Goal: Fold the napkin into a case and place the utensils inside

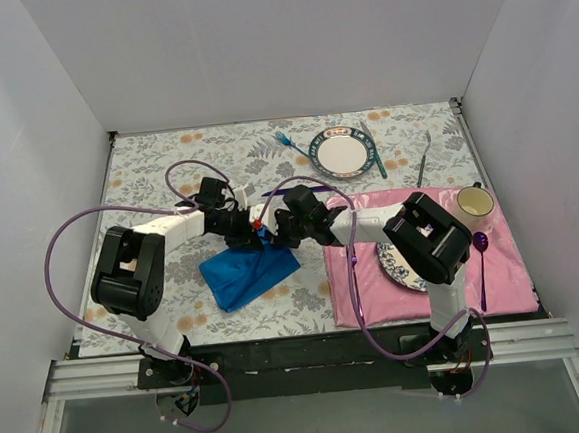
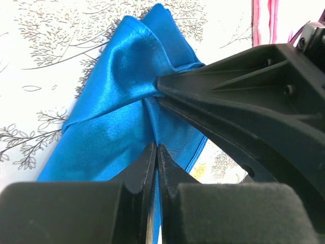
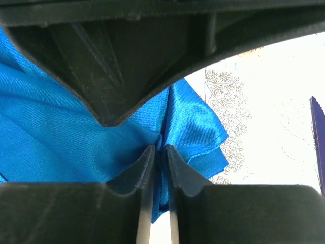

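Floral tablecloth [image 1: 146,178], napkin [image 1: 246,275] lying lower-left to upper-right, far corner hidden under my claws, left gripper [image 2: 156,152] and right gripper [image 3: 160,152] both pinching it, purple knife [image 3: 317,142] cut off.

Blue napkin [image 1: 249,272] folded, far corner raised; purple knife [image 3: 318,137] near

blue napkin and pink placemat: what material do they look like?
napkin: thin satin-like woven cloth, glossy. Bright highlights run along soft creases, and the edge looks hemmed. Possibly polyester satin, but the fibre can't be confirmed.
placemat: also looks like shiny satin fabric, with pale sheen streaks and soft wrinkles. Fibre unclear.
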